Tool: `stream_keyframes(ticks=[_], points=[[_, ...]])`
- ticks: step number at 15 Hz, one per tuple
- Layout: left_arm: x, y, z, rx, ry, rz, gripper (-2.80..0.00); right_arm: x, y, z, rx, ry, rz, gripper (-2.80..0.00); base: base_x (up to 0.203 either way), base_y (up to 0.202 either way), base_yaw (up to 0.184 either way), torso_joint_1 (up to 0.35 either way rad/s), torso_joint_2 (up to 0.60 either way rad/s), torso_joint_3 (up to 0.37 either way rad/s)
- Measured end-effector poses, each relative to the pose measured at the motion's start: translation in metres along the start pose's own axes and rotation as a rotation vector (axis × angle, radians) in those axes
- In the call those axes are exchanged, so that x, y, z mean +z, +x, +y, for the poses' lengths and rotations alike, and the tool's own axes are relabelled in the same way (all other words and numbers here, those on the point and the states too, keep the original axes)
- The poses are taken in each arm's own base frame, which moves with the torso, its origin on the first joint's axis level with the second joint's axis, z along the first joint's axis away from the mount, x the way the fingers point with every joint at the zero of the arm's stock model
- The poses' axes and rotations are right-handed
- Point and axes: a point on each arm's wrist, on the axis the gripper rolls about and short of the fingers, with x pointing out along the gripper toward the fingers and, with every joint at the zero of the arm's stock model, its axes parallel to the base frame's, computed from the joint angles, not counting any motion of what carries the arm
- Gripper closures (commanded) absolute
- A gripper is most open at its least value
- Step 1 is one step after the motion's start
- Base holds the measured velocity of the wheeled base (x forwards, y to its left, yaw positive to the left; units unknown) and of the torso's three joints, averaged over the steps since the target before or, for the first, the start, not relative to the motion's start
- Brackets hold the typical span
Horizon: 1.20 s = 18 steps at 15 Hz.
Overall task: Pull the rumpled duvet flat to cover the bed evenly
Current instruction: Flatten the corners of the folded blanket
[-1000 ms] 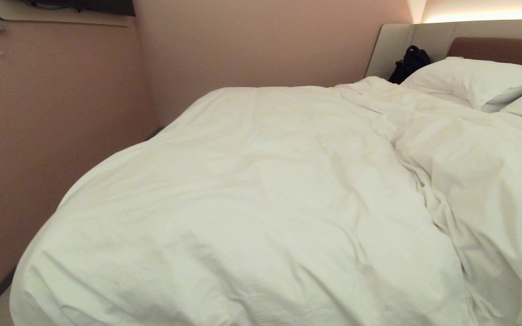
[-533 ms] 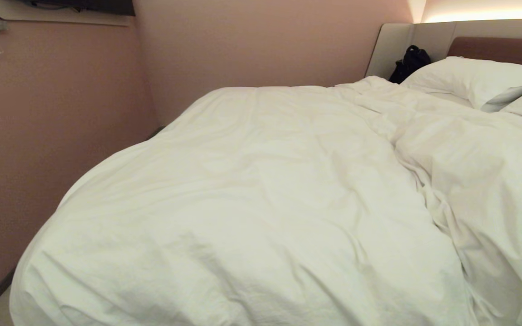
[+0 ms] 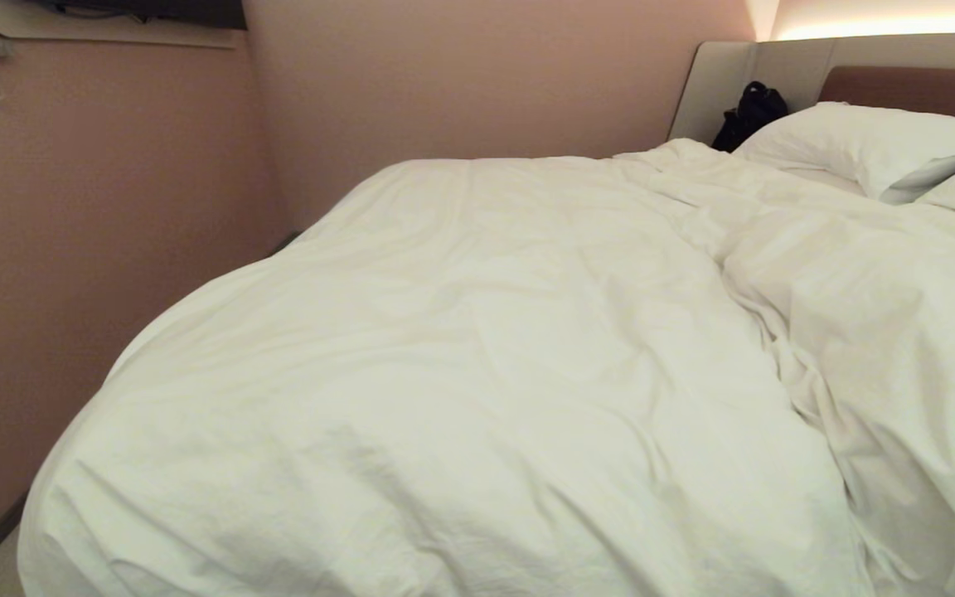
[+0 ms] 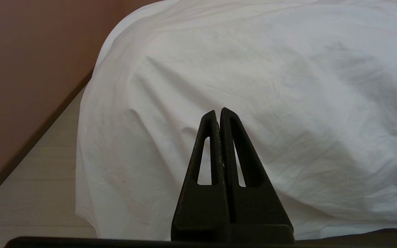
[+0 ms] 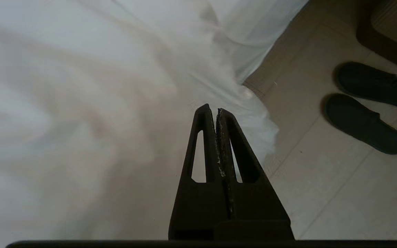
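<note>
The duvet is lying over the bed, covering it from the foot edge up toward the headboard, with its left side hanging over the bed's left edge near the wall. A long rumpled ridge is running through its right half. 2 pillows are resting at the head end, and a dark bag is sitting in the far corner against the headboard.

The left gripper is pointing at the duvet's hanging foot corner, jaws pressed together, holding nothing. The right gripper is hovering over the duvet's edge beside the floor, jaws closed on nothing. 2 dark slippers are lying on the floor nearby.
</note>
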Motion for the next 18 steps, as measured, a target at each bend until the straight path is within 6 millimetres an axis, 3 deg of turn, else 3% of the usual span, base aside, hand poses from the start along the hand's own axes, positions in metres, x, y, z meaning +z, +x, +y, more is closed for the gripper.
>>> stream_keyframes(ticks=[5,13,14,18], points=[[0.000,0.000,0.000,0.000,0.000,0.000,0.00,-0.005,0.042,-0.027,-0.010,-0.125,0.067,0.00,0.000,0.000,0.000,0.000,0.00,0.000],[0.000,0.000,0.000,0.000,0.000,0.000,0.00,-0.012,0.086,-0.056,-0.028,-0.297,0.090,0.00,0.000,0.000,0.000,0.000,0.00,0.000],[0.000,0.000,0.000,0.000,0.000,0.000,0.00,-0.014,0.090,-0.059,-0.025,-0.308,0.093,-2.80,0.000,0.000,0.000,0.000,0.00,0.000],[0.000,0.000,0.000,0.000,0.000,0.000,0.00,-0.022,0.105,-0.065,0.004,-0.314,0.122,-2.80,0.000,0.000,0.000,0.000,0.00,0.000]])
